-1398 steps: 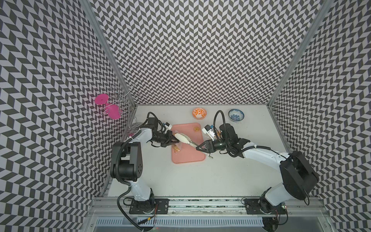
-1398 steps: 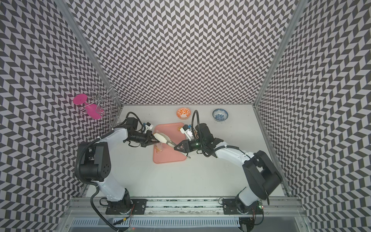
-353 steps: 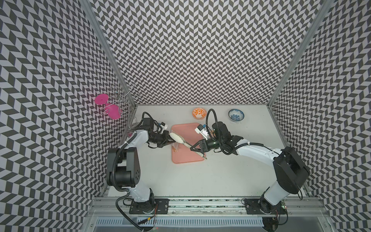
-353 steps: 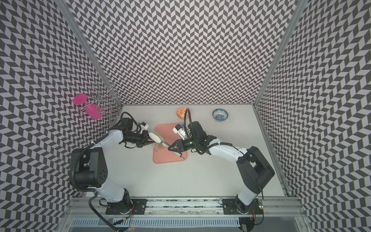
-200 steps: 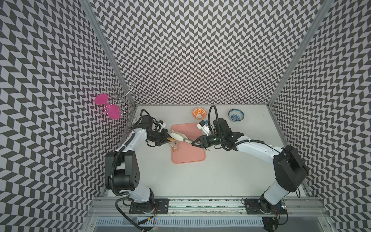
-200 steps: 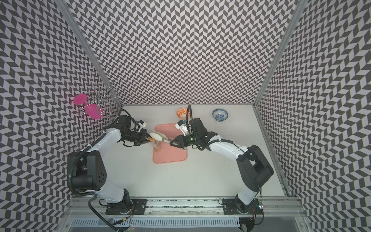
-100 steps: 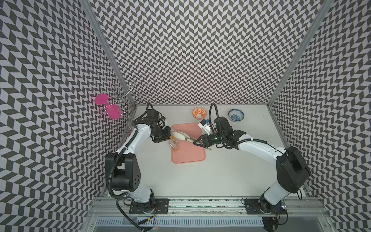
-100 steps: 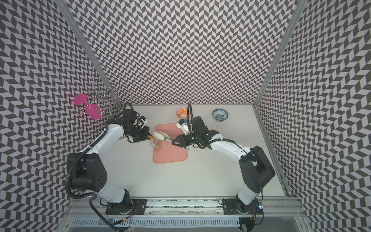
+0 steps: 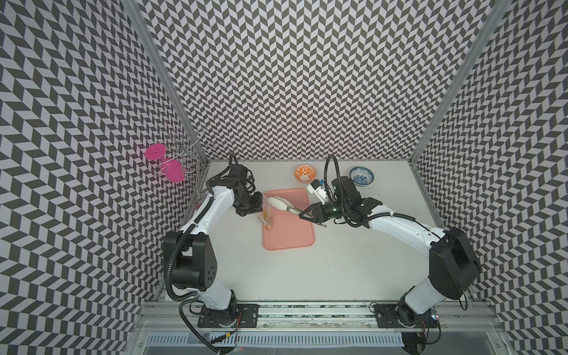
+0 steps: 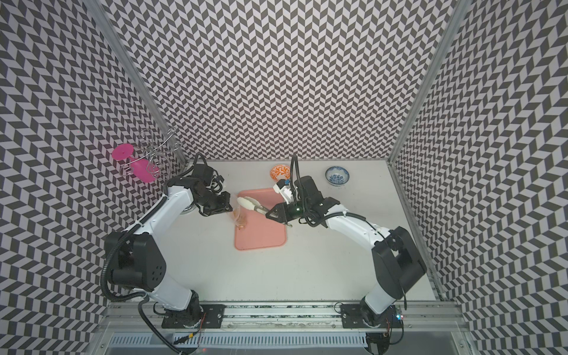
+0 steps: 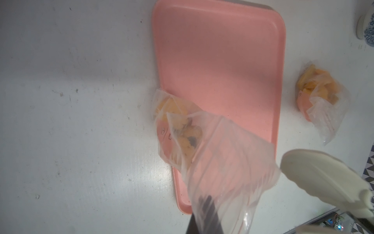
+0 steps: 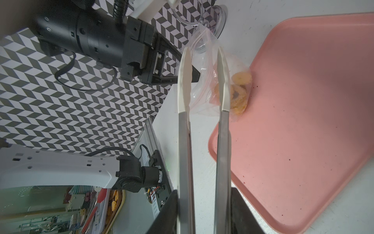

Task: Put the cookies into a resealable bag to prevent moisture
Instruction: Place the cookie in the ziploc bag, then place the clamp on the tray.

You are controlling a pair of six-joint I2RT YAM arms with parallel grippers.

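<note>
The clear resealable bag (image 9: 266,212) (image 10: 237,215) hangs from my left gripper (image 9: 260,206) (image 10: 230,207), which is shut on its upper edge. Its bottom rests on the left rim of the pink tray (image 9: 292,236). The cookies (image 12: 239,91) (image 11: 182,125), yellow-orange rings and pieces, lie heaped in the bag's bottom. My right gripper (image 9: 302,214) (image 12: 204,212) is shut on metal tongs (image 9: 281,204) with cream tips (image 12: 183,81). The tips stand apart with nothing between them, beside the bag's mouth (image 12: 204,66).
An orange patterned bowl (image 9: 305,172) and a blue one (image 9: 361,175) stand behind the tray. Pink glasses hang on a wire rack (image 9: 172,167) at the back left. A small bag shape with yellow pieces (image 11: 319,97) appears past the tray only in the left wrist view.
My left wrist has risen and swung toward the back, so the bag now hangs more upright. The tongs have shifted slightly toward the back; the right arm has hardly moved.
</note>
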